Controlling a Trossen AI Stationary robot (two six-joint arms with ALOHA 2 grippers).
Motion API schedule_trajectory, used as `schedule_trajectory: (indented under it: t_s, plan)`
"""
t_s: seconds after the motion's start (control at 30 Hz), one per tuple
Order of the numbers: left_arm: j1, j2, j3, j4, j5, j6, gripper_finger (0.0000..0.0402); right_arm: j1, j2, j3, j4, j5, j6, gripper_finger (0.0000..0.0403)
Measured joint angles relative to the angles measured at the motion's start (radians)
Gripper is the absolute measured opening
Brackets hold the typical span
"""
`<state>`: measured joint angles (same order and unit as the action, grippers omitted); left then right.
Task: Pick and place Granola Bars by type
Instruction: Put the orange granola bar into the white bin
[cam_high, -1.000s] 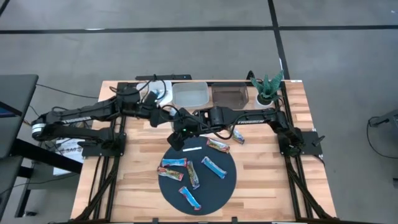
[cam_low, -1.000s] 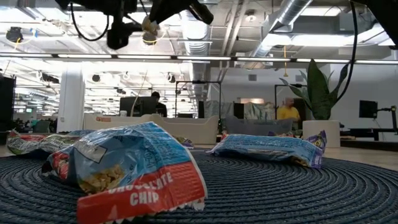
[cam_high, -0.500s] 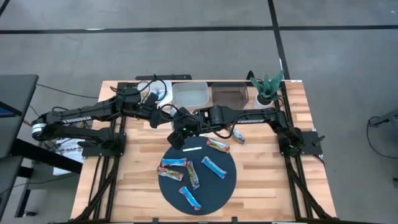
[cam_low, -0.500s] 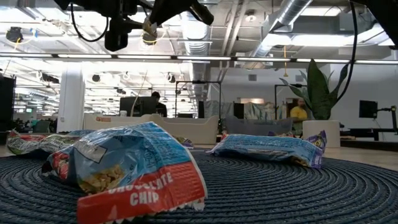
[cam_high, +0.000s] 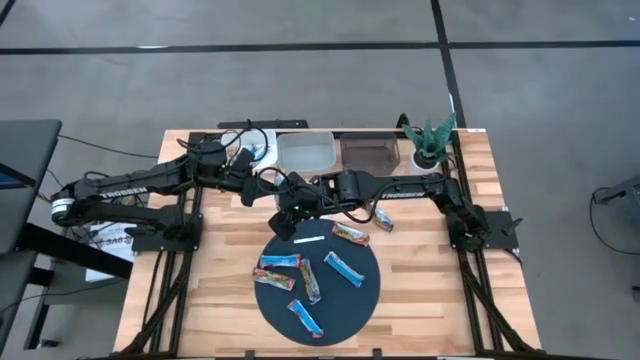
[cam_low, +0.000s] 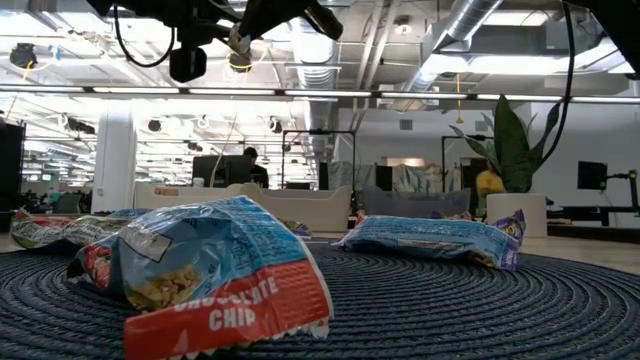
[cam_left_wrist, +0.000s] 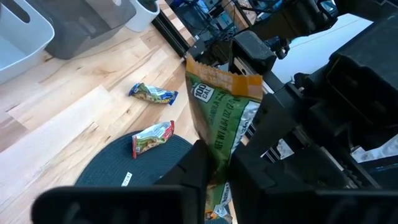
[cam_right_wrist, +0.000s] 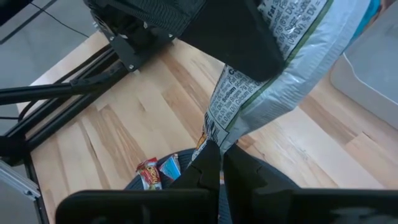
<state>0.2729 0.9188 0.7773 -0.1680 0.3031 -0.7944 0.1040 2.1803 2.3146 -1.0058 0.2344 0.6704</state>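
Observation:
A green, white and orange granola bar (cam_left_wrist: 221, 118) hangs above the table's middle, held by both grippers at once. My left gripper (cam_left_wrist: 217, 169) is shut on one end and my right gripper (cam_right_wrist: 222, 157) on the other. They meet just beyond the far rim of a dark round mat (cam_high: 350, 300). Several more bars lie flat on the mat, among them a blue one (cam_high: 342, 268) and a red-and-blue one (cam_low: 215, 270). One bar (cam_high: 382, 219) lies on the bare wood to the right. My left gripper pinches one end of the bar (cam_left_wrist: 216, 155) between its two fingers, reaching in from the table's left. The bar runs on away from the fingers, clear of the table. My right gripper pinches the bar's opposite, orange-edged end (cam_right_wrist: 216, 138) between its two fingertips, coming from the table's right. From there the wrapper (cam_right_wrist: 273, 81) stretches up to the left gripper's dark jaws, clear of the table.
A white bin (cam_high: 306, 152) and a grey-brown bin (cam_high: 367, 152) stand side by side at the far edge, with a small potted plant (cam_high: 432, 140) to their right. A thin white strip (cam_high: 310, 240) lies on the mat's far part. Bare wood shows left and right of the mat.

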Motion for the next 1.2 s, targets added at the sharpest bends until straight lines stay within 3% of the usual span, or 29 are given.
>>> schedule_trajectory:
  t_s: [0.27, 0.57, 0.77, 0.97, 1.2]
  plan:
    - [0.0, 0.0, 0.0, 0.0, 0.004, 0.001, 0.0032, -0.002, 0.0, 0.0, 0.011, -0.018, -0.023, 0.0015]
    - [0.0, -0.001, 0.0, -0.009, -0.001, 0.024, 0.0032, -0.023, -0.02, -0.002, -0.01, -0.053, -0.023, 0.0155]
    - [0.006, -0.001, 0.0, -0.069, -0.034, 0.048, 0.0032, -0.035, -0.078, -0.001, -0.137, -0.052, -0.024, 0.0228]
    - [0.093, -0.001, 0.0, -0.182, -0.08, 0.092, 0.0032, -0.005, -0.104, -0.002, -0.354, -0.051, -0.02, 0.0236]
    - [0.348, -0.001, -0.001, -0.312, -0.132, 0.179, 0.0032, 0.057, -0.106, -0.002, -0.516, -0.042, 0.001, 0.022]
